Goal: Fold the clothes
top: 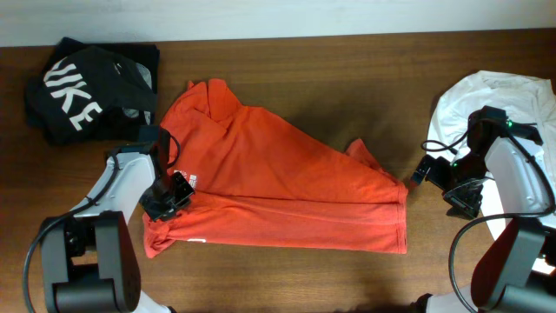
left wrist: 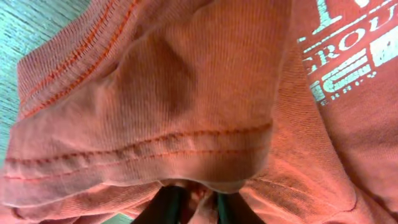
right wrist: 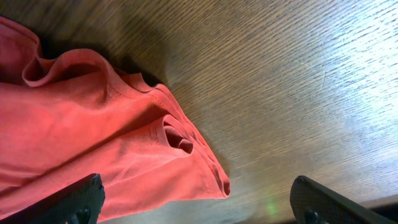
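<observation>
Shirt position: red-orange T-shirt (top: 287,187) mid-table, partly folded. I read left gripper (top: 176,193) clamped on hemmed edge. Right gripper (top: 420,172) has jaws apart, holds nothing, sits just beside opposite corner. Risk: one-sided pull drags cloth and bunches fold; shallow pinch may slip.

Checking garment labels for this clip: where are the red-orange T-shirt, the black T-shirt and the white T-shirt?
red-orange T-shirt (top: 287,187): overhead view, middle of its body.
black T-shirt (top: 113,66): overhead view, dark cloth right of the white letters.
white T-shirt (top: 504,87): overhead view, its uncovered upper part.
</observation>
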You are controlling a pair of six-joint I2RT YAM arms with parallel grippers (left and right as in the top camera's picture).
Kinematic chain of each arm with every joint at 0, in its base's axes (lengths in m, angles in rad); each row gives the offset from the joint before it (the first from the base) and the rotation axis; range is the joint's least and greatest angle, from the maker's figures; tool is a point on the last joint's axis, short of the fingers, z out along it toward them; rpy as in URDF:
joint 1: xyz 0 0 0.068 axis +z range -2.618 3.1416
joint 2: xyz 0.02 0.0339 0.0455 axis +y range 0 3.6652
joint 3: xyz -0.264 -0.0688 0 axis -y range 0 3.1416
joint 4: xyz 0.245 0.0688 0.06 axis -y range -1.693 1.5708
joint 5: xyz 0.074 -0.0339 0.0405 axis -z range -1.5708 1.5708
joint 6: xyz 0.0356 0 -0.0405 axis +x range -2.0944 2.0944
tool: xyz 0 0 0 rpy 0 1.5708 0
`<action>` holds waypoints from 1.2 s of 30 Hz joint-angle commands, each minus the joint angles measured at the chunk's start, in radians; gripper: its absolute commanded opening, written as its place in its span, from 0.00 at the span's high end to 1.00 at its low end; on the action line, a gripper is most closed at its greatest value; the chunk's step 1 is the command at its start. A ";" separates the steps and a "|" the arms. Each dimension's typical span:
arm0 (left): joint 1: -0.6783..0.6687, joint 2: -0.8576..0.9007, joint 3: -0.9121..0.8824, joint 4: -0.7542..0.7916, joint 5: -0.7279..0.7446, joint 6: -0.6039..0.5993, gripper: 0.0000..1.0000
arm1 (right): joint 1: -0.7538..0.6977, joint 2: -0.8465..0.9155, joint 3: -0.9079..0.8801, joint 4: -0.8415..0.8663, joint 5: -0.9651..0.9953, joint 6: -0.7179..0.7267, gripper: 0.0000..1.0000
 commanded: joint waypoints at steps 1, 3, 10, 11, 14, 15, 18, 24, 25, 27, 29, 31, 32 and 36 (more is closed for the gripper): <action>0.006 0.011 0.018 -0.005 -0.012 0.001 0.84 | -0.001 -0.002 0.013 0.003 -0.005 -0.006 0.01; 0.006 0.011 0.022 -0.004 -0.014 0.001 0.90 | -0.001 -0.002 0.013 0.003 -0.005 -0.006 0.01; 0.006 0.011 0.026 0.122 -0.022 0.001 0.99 | -0.001 -0.002 0.013 0.003 -0.005 -0.006 0.01; 0.006 0.011 0.026 0.164 -0.019 0.001 0.99 | -0.001 -0.002 0.013 0.003 -0.005 -0.006 0.01; 0.006 0.011 0.026 0.225 -0.018 0.001 0.99 | -0.001 -0.002 0.013 0.003 -0.005 -0.006 0.01; 0.006 0.011 0.026 0.240 -0.019 0.001 0.99 | -0.001 -0.002 0.013 0.003 -0.005 -0.006 0.01; 0.006 0.011 0.026 0.262 -0.019 0.007 0.78 | -0.001 -0.002 0.013 0.003 -0.005 -0.006 0.01; 0.006 0.009 0.272 0.031 -0.019 0.206 0.13 | -0.001 -0.002 0.013 0.003 -0.005 -0.006 0.01; 0.006 0.009 0.313 -0.008 -0.019 0.224 0.01 | -0.001 -0.002 0.013 0.003 -0.005 -0.006 0.01; 0.006 0.009 0.416 -0.110 -0.022 0.272 0.01 | -0.001 -0.002 0.013 0.003 -0.005 -0.006 0.01; 0.006 0.009 0.451 -0.215 -0.023 0.272 0.01 | -0.001 -0.002 0.013 0.003 -0.005 -0.006 0.01; 0.006 0.013 0.439 -0.330 -0.023 0.272 0.04 | -0.001 -0.002 0.013 0.003 -0.005 -0.006 0.01; 0.006 0.013 0.417 -0.354 -0.020 0.269 0.18 | -0.001 -0.002 0.013 0.003 -0.005 -0.006 0.01; 0.006 0.013 0.247 -0.270 -0.019 0.269 0.62 | -0.001 -0.002 0.013 0.003 -0.005 -0.006 0.01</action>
